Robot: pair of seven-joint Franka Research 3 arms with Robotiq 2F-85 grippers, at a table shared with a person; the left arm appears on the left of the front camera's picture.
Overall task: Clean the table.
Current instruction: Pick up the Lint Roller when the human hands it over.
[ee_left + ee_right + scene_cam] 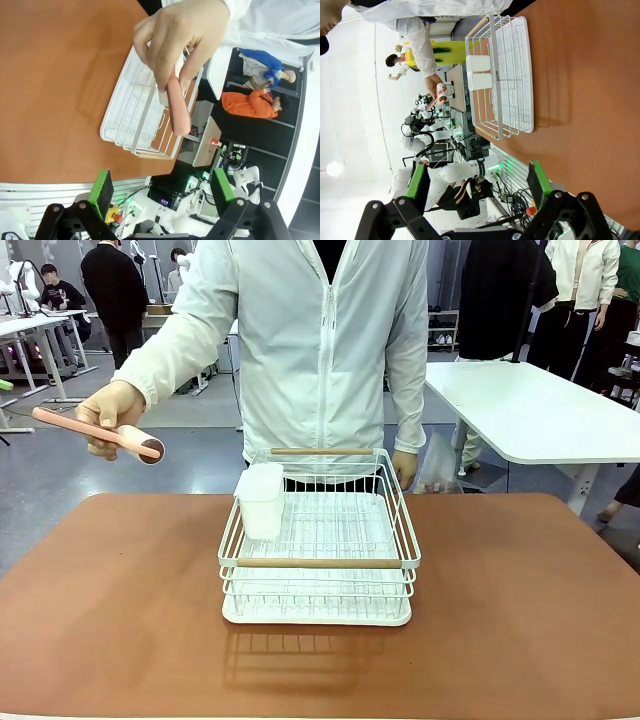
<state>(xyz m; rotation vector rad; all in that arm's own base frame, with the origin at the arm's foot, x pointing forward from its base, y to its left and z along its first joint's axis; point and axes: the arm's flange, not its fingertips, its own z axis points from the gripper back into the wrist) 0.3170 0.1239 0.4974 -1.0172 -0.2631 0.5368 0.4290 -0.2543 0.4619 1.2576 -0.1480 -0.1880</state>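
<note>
Table [110,610] lies under the white wire rack [318,540], which stands at its middle. Left of the rack, a person's hand [110,410] holds a pink-handled roller [100,435] in the air. The left gripper [161,192] and right gripper [478,184] both stand spread and empty.

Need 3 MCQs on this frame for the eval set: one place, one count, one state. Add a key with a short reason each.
1. Where on the rack is the white cup?
A. its left side
B. its right side
C. its near end

2. How many wooden bars does the rack have?
A. one
B. two
C. four

3. The left robot hand is:
A. open, empty
B. shut on the rack
C. shut on the cup

Key:
1 A, the front view shows it at the left rim.
2 B, one bar at the near end, one at the far end.
3 A, its fingers stand wide apart with nothing between.
</note>
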